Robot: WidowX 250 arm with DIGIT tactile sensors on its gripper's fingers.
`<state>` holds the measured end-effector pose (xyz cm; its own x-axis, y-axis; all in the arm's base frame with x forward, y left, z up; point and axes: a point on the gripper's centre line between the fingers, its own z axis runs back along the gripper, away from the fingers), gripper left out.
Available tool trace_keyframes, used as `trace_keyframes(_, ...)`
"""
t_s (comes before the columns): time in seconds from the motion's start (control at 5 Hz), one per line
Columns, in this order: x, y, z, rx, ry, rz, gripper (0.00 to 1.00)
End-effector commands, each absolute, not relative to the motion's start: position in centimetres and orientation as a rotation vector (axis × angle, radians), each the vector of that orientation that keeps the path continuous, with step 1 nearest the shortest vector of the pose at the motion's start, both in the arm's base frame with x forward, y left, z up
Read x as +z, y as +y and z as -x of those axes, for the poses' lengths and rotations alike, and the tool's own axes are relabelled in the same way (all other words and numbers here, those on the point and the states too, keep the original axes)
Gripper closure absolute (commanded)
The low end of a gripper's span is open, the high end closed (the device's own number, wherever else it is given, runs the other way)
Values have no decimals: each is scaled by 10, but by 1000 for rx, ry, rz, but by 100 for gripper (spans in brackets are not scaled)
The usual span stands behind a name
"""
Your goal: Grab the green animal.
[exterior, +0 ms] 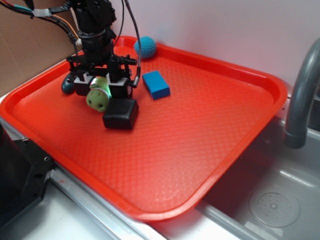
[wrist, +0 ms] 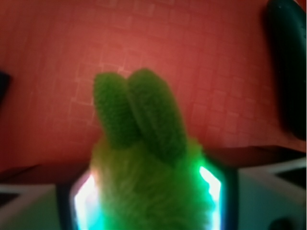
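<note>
black block just beside tool, tray right side open

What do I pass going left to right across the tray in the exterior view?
Dark teal oblong at the far left → green animal clamped in the hand → black block → blue block. I left out the blue crocheted ball, since it sits behind and spans the same stretch as both blocks.

white wall behind, cardboard at left, steel sink with grey faucet.
</note>
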<state>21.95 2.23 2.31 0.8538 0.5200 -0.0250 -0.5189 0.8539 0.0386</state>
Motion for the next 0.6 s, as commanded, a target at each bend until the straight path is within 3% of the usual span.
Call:
trace_keyframes(0.0,87,17,-230,351,-53,-42,100)
trace_keyframes(0.4,161,-13,-210,-74,-85,-35,100)
